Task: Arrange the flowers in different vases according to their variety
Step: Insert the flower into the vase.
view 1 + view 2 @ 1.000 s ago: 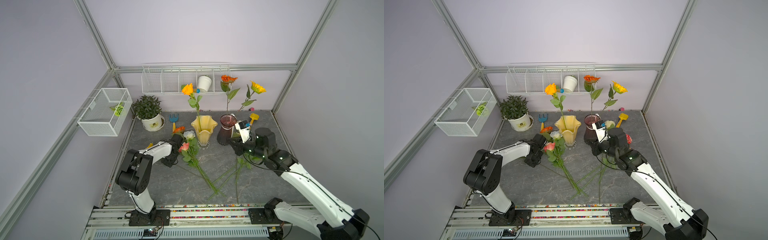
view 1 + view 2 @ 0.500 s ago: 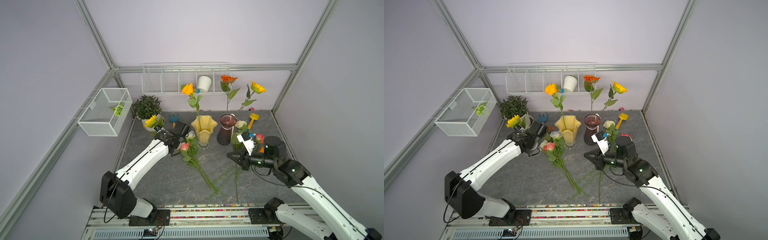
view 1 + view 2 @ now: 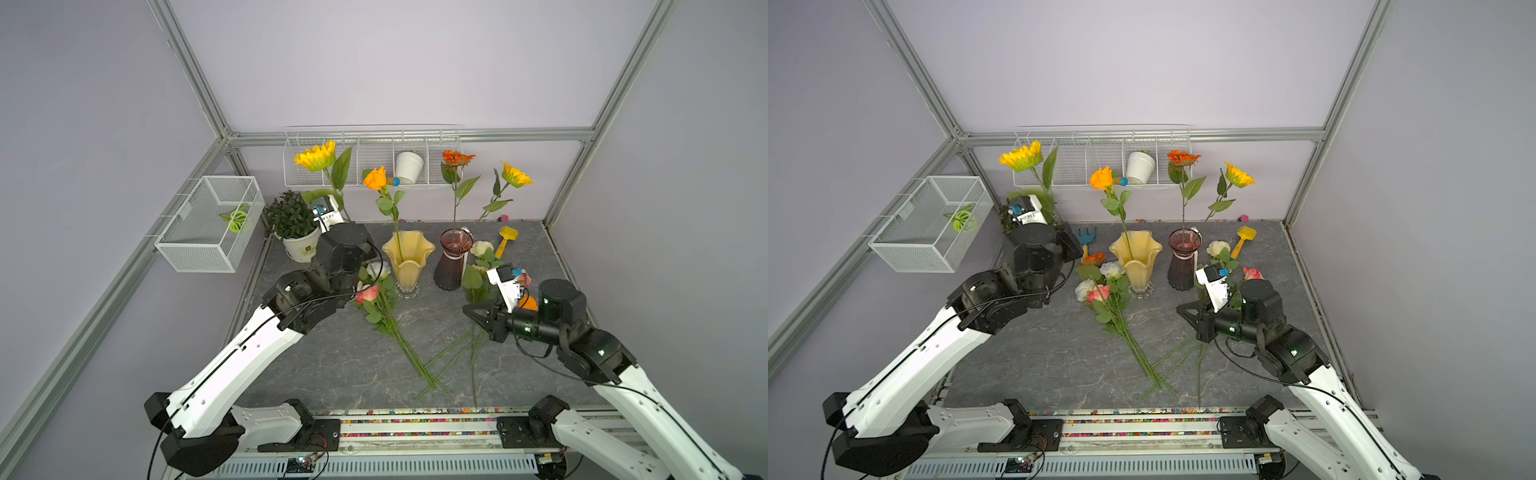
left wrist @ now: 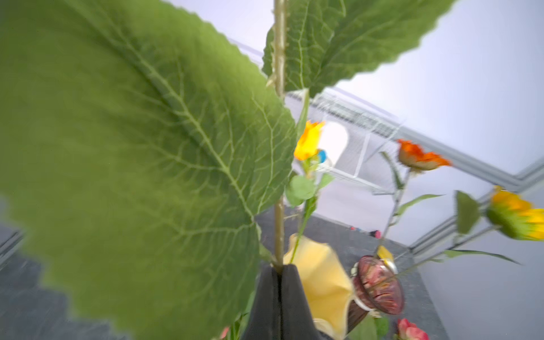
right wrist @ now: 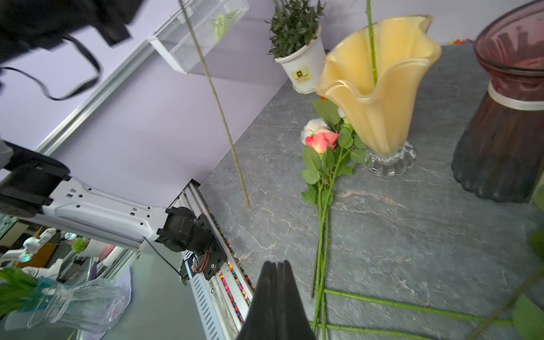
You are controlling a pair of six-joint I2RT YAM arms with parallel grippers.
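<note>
left tool [image 4: 279, 272] is clenched on the yellow sunflower [image 3: 316, 157] by its stem, kept upright, likely for lowering into the yellow vase; right tool [image 5: 276, 266] is closed, empty.

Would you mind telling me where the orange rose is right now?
In both top views the orange rose stands in the yellow vase near the back wall, beside the purple vase.

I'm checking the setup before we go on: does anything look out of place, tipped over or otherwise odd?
The small white pot in the wire shelf on the back wall sits tilted rather than upright. Loose flowers lie on the table, their stems crossing. The yellow vase and the purple vase stand upright.
</note>
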